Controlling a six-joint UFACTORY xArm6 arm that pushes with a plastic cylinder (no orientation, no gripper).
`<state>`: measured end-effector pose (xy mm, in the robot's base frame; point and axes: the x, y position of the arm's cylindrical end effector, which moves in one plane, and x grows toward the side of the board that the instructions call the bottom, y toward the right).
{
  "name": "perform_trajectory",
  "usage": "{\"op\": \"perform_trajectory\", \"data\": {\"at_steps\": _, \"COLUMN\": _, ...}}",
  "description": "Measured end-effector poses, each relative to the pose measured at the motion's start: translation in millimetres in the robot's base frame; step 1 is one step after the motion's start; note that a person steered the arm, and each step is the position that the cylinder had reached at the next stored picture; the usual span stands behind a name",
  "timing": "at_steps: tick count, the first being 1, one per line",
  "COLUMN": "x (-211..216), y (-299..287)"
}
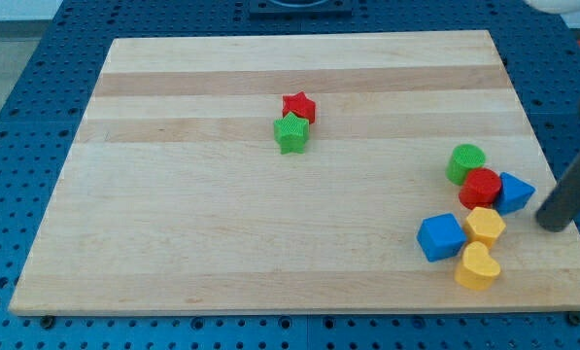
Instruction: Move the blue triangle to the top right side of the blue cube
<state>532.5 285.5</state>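
Note:
The blue triangle (515, 192) lies near the board's right edge, touching the red cylinder (481, 187) on its left. The blue cube (440, 237) sits lower and to the left, next to the yellow hexagon (485, 226). My tip (554, 226) is just right of and slightly below the blue triangle, a small gap away from it. The rod rises toward the view's upper right.
A green cylinder (466, 162) stands above the red cylinder. A yellow heart (478, 267) lies below the yellow hexagon. A red star (298, 107) and a green star (290, 133) touch near the board's middle top. The wooden board (173, 214) has its right edge near my tip.

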Motion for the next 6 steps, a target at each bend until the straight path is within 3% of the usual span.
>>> {"op": "perform_trajectory", "data": {"at_steps": 1, "x": -30.0, "y": 36.6}}
{"op": "perform_trajectory", "data": {"at_steps": 2, "x": -49.1, "y": 25.7}}
{"op": "perform_trajectory", "data": {"at_steps": 3, "x": -29.1, "y": -16.4}}
{"op": "perform_trajectory", "data": {"at_steps": 6, "x": -25.7, "y": -54.7}}
